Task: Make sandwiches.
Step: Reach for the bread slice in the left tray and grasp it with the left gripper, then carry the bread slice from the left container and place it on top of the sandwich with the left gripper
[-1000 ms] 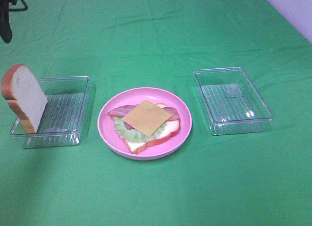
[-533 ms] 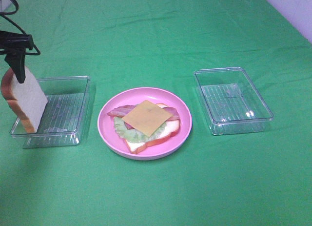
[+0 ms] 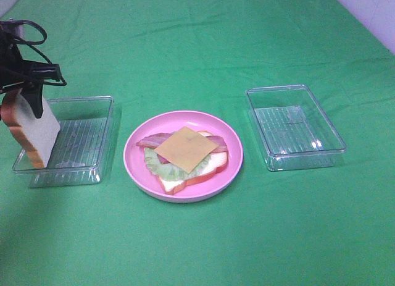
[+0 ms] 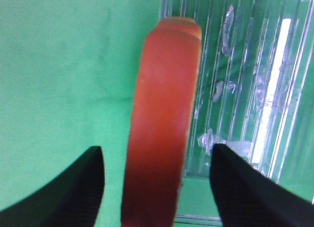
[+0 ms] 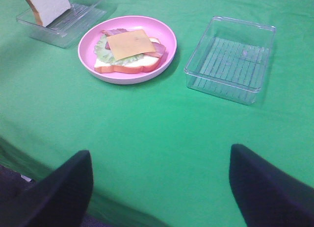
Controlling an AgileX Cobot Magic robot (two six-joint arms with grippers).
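An open sandwich [image 3: 185, 155] lies on the pink plate [image 3: 234, 159]: a bread slice with lettuce, meat strips and a yellow cheese slice [image 3: 185, 149] on top. It also shows in the right wrist view [image 5: 130, 53]. A second bread slice [image 3: 31, 128] stands on edge against the left end of the left clear tray [image 3: 92, 134]. My left gripper [image 3: 28, 91] is open just above it, jaws either side of its crust [image 4: 162, 129]. My right gripper [image 5: 159, 188] is open, far from the plate, not seen in the high view.
An empty clear tray [image 3: 295, 126] stands right of the plate, also shown in the right wrist view [image 5: 230, 59]. Green cloth [image 3: 197, 243] covers the table. A pale wall edge [image 3: 370, 11] shows at the far right.
My left arm has come in from the far left corner and dropped to the standing bread slice. The bread, plate and trays have not moved.
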